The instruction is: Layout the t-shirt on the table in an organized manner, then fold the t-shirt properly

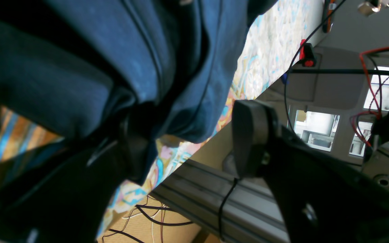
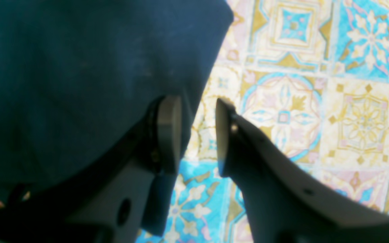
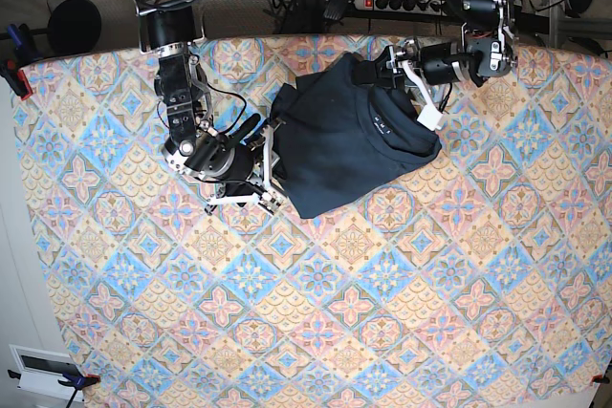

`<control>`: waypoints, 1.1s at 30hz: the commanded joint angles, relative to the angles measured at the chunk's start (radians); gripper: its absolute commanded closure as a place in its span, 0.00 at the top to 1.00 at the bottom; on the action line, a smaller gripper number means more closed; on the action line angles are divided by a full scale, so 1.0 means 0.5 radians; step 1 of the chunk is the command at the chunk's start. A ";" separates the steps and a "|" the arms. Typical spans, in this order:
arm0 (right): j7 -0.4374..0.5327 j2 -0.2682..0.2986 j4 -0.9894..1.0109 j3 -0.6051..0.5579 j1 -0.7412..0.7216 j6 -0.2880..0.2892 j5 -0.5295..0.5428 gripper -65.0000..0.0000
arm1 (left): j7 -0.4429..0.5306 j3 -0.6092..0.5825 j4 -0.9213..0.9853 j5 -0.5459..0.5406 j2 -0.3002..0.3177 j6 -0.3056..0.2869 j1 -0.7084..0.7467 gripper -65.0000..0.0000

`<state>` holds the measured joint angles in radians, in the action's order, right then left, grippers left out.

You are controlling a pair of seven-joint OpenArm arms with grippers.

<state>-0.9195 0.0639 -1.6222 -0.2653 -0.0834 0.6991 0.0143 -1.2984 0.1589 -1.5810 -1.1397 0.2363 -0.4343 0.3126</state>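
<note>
1. T-shirt (image 3: 349,145): dark navy, bunched in a rumpled heap at upper centre of base view, on the table (image 3: 316,332). Not spread flat; edges folded under, small white label visible near its right part.
2. Table: diamond tile cloth in pink, blue, cream, orange; fills most of base view.
3. Right gripper (image 3: 271,171): at left edge of the shirt heap in base view, arm coming down from upper left of frame.
4. Right wrist view: right gripper (image 2: 198,130) jaws apart w/ a clear gap; patterned cloth shows through the gap. Left-of-frame finger is over the shirt (image 2: 79,77), no fabric on it; the other finger is bare, over the table (image 2: 349,101). Nothing pinched betw. them.
5. Left gripper (image 3: 421,93): at upper right of the shirt heap in base view, near the collar side.
6. Left wrist view: left gripper (image 1: 187,141) jaws wide apart. Finger at lower left of frame is in front of shirt (image 1: 113,67) fabric; finger at centre right is free, nothing on it. Shirt lies behind the lower-left finger, not clamped.
7. Same view, right side of frame: table edge (image 1: 275,50), metal rail (image 1: 214,199), loose wires (image 1: 154,216).
</note>
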 commanded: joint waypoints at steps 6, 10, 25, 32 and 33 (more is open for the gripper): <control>0.036 -0.004 -0.034 0.007 -0.040 -0.002 0.028 0.25 | 0.011 0.015 -0.028 -0.107 0.017 -0.004 -0.099 0.55; 0.036 -0.004 -0.034 0.007 -0.040 -0.002 0.028 0.25 | 0.017 0.015 -0.025 -0.113 0.011 -0.001 -0.133 0.55; 0.036 0.000 -0.034 0.007 -0.040 -0.002 0.028 0.25 | 0.051 0.224 -0.019 -0.100 0.106 -0.001 -0.130 0.55; 0.033 0.000 -0.031 0.004 -0.040 -0.002 0.028 0.25 | 0.045 0.212 -0.016 -0.094 -0.026 -0.001 -0.197 0.55; 0.033 0.000 -0.031 0.004 -0.040 -0.002 0.028 0.25 | 0.045 0.212 -0.016 -0.094 -0.048 -0.001 -0.212 0.55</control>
<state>-0.9199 0.0643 -1.6222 -0.2657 -0.0830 0.6994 0.0147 -1.2819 0.2577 -1.5734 -1.1660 0.1986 -0.4305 0.2115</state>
